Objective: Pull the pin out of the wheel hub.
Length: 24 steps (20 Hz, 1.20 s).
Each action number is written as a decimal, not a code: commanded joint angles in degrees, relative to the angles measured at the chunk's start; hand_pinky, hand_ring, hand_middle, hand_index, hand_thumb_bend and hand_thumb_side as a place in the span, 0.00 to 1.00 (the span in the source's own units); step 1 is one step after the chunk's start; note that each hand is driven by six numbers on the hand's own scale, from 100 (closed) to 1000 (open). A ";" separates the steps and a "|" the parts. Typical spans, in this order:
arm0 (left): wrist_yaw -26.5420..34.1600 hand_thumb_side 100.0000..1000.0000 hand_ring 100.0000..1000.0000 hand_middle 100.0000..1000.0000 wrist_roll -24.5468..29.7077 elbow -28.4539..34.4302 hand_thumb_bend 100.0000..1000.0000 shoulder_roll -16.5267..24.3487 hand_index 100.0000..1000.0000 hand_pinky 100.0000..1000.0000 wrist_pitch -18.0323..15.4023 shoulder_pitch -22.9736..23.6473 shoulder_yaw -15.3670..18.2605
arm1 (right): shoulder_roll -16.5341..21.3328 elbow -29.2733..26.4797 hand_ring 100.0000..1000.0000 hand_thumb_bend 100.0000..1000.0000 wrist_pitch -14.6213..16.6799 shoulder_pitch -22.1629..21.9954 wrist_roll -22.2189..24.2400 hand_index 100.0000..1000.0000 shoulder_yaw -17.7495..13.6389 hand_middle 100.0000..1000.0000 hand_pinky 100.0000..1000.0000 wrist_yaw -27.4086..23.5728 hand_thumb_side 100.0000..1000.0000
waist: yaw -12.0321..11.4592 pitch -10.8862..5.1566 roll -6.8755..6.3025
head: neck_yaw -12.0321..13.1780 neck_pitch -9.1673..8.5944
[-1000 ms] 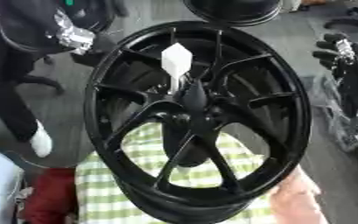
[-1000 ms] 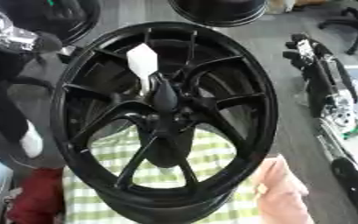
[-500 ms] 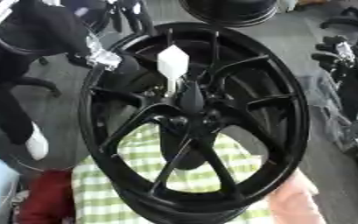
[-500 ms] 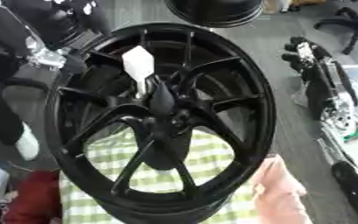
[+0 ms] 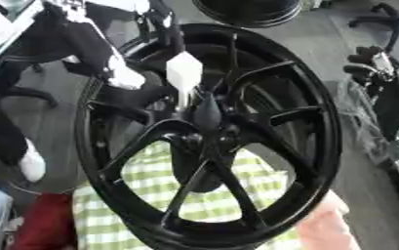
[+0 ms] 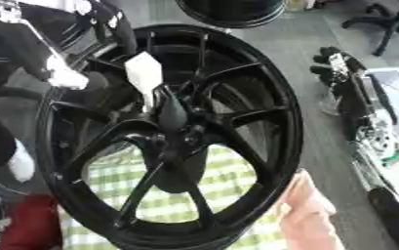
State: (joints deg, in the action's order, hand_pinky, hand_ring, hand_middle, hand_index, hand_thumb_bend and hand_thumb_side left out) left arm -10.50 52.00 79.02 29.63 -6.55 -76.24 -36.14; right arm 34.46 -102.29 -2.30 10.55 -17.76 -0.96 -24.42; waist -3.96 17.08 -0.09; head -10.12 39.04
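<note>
Movement is the main news: the left arm, which one second ago was only at the upper left corner beside the rim, now reaches in over the wheel [image 5: 211,141], and the left hand [image 5: 143,95] lies dark against the spokes just beside the pin [image 5: 184,73]. The pin is a white block with a thin stem below it, standing out from the hub [image 5: 207,117] at the centre of the wheel, a little above the middle. It sits at the hub as it did half a second ago, so in my judgement the pulling has not begun; the hand is only arriving for the grasp.

Much is hard to read. The hand is black on black spokes and blurred, so I cannot tell if its fingers are spread or curled, nor if they already touch the pin. How deep the stem goes into the hub is hidden. The right hand [image 6: 343,66] rests at the right edge, well apart from the wheel, and its fingers are also unclear. Under the wheel a green checked cloth [image 5: 228,195] shows between the spokes.
</note>
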 commanded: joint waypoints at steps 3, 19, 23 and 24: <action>-1.35 0.03 0.82 0.78 -0.03 -0.40 0.17 0.05 0.81 0.74 -1.24 -1.90 1.55 | 0.82 -0.36 0.79 0.00 0.00 0.73 0.40 0.80 -0.08 0.74 0.95 0.27 0.71 | 0.25 -0.53 0.12 | 0.44 -1.13; -1.44 0.04 0.82 0.79 -0.03 -1.21 0.15 -1.25 0.80 0.73 -1.47 -3.02 3.13 | 0.20 -0.06 0.79 0.00 -0.18 2.06 0.86 0.80 0.37 0.73 0.95 0.49 0.71 | 1.95 1.40 -0.13 | 1.80 -2.57; -2.17 0.04 0.82 0.80 -0.03 -1.77 0.15 -1.37 0.80 0.73 -1.53 -3.10 3.64 | 0.12 0.00 0.79 0.00 -0.22 2.24 0.92 0.80 0.45 0.73 0.95 0.53 0.72 | 2.23 1.80 -0.29 | 1.79 -2.77; -2.33 0.03 0.82 0.80 -0.03 -1.98 0.15 -1.42 0.80 0.73 -1.56 -3.10 3.71 | 0.08 0.02 0.79 0.00 -0.23 2.31 0.97 0.80 0.51 0.73 0.95 0.54 0.72 | 2.28 1.88 -0.32 | 1.82 -2.82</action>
State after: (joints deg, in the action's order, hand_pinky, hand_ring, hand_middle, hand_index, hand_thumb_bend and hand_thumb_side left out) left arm -12.60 51.99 76.89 27.65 -8.16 -77.84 -33.57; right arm 33.54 -101.92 -2.63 12.21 -16.99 -0.24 -24.15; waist -1.78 20.00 -0.56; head -8.45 37.09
